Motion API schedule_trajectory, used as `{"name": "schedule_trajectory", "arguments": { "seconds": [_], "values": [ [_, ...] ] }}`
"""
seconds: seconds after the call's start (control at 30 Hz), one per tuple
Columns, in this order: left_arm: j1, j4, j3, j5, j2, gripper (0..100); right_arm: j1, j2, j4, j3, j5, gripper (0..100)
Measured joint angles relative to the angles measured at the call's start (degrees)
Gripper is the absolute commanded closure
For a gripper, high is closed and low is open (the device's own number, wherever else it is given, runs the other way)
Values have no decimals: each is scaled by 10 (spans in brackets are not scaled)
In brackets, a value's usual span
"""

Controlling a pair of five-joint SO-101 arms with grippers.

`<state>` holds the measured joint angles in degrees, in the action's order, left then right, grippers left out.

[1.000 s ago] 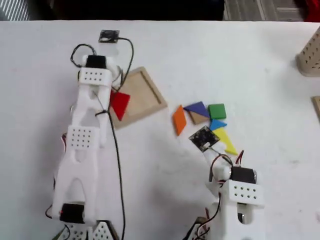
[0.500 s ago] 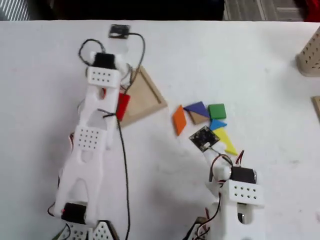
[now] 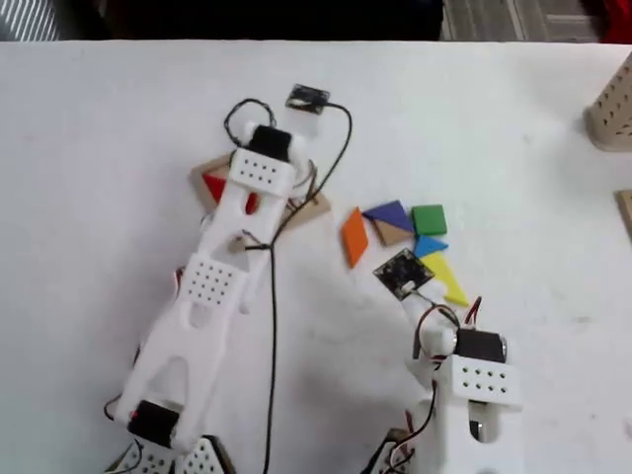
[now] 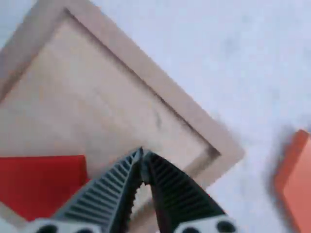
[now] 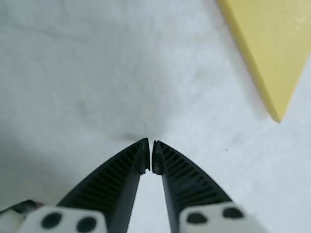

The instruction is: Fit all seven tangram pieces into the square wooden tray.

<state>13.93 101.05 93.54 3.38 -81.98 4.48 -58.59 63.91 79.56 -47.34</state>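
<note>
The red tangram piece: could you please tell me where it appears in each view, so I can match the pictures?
High view: the red piece lies in the wooden tray, half under the left arm.
Left wrist view: it lies on the tray floor, beside the left gripper.
Right wrist view: the table and the yellow piece instead.
Shared landmark: the orange piece off the tray's corner, high and left wrist views.

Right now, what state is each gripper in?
Left gripper: shut, holding nothing, over the tray.
Right gripper: shut, empty, near the yellow piece.
</note>
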Motion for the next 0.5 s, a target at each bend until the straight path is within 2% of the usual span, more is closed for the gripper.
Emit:
{"name": "schedule_trajectory", "arguments": {
  "seconds": [0.5],
  "values": [
    [2,5,10,20,-4,980,1,0,0,0,-10,980]
  ]
}}
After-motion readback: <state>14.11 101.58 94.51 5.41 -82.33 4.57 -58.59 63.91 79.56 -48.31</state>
